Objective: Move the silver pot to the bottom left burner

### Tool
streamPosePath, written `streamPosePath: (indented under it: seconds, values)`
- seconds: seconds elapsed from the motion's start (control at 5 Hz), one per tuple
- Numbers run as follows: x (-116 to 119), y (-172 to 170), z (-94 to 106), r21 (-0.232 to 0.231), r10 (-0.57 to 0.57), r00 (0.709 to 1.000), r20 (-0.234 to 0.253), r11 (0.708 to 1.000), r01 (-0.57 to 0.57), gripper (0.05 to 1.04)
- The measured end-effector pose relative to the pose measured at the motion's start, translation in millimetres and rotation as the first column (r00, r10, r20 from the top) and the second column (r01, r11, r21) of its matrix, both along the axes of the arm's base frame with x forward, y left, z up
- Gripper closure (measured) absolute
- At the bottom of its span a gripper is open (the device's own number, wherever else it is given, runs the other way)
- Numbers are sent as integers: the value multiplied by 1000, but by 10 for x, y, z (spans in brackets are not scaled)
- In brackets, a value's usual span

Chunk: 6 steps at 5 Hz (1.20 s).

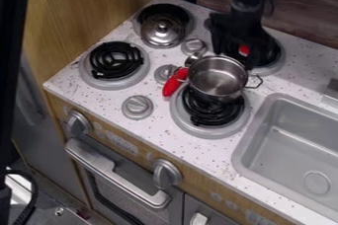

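See the silver pot (216, 80) over the back part of the bottom right burner (214, 115), near the sink (244, 156). See the black gripper (246, 56), up by the top right burner (277, 65): open wide. Can't tell about a hold: maybe on something, maybe not. Could bump the pot's back side by coming down too far forward, and shove the pot off its spot. Could miss the thin rim, or pinch only the small loop handle (261, 82), and then lose the pot from a bad, wobbly hold. Watch out for the red handle (173, 84) too, right beside the pot on the way left. Might catch on it and drag it along, or get stuck, from sliding and not lifting. Might also bang into the middle knob (165, 73) from going too low. Better to lift up high first, then go across. At the bottom left burner (115, 60), could let go too soon and leave the pot half off the black rings, all tippy. Could swing too far back as well, and knock the shiny lid (162, 30) on the top left burner.
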<state>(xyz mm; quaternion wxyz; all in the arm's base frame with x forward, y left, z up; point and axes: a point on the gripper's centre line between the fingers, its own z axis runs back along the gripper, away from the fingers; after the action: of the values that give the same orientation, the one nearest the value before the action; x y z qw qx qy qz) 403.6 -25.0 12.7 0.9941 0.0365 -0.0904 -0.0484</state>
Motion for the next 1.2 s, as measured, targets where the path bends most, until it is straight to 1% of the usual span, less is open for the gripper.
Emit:
streamPosePath:
  seconds: [0.2, 0.4, 0.6, 0.8, 1.0, 1.2]
  values:
    - [-190, -91, -139, -6, -27, 998, -63, 1000, 27, 87]
    - [-270, -105, -181, -7, -35, 995, -96, 999, 34, 87]
    - [-321, -125, -337, -11, -42, 988, -149, 999, 41, 87]
    - [-247, -117, -444, -14, -44, 985, -167, 999, 42, 87]
    - [-190, -81, -525, -15, -40, 982, -182, 999, 38, 130]
    - [-199, -44, -567, -18, -32, 981, -193, 999, 29, 388]
